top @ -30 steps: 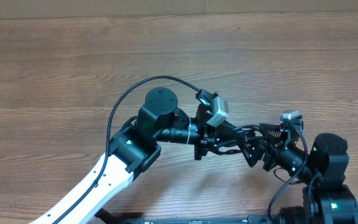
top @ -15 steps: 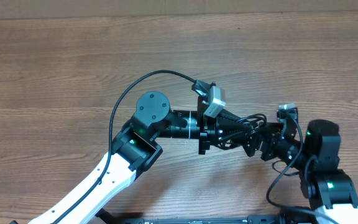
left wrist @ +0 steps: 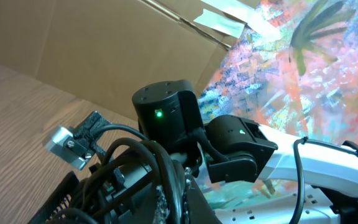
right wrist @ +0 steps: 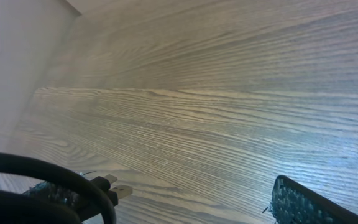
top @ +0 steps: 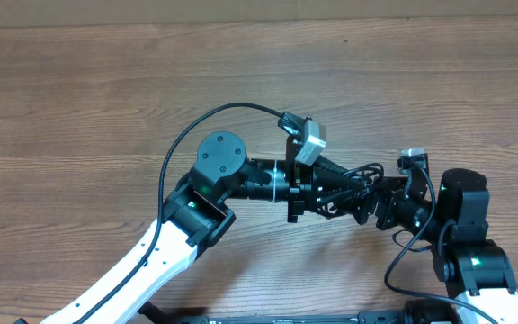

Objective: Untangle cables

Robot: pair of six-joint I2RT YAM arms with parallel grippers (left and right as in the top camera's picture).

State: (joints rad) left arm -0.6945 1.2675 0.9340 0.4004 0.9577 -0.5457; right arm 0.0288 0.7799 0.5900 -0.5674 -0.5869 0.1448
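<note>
right claw [top: 372, 205] was spread wide with nothing in it, and a little silvery-tipped plug [right wrist: 119, 190] sat just beside it. the cables [top: 363, 173] were bunched right in front of it, pinched by the left claw [top: 344, 187], which looked clamped tight on them. over the last second the left arm had stretched out flatter and the right claw had nudged in closer. the bundle looked just as knotted though, so i'd say untangling had barely begun. wooden bench [top: 106, 108] ran on beyond both.
</note>
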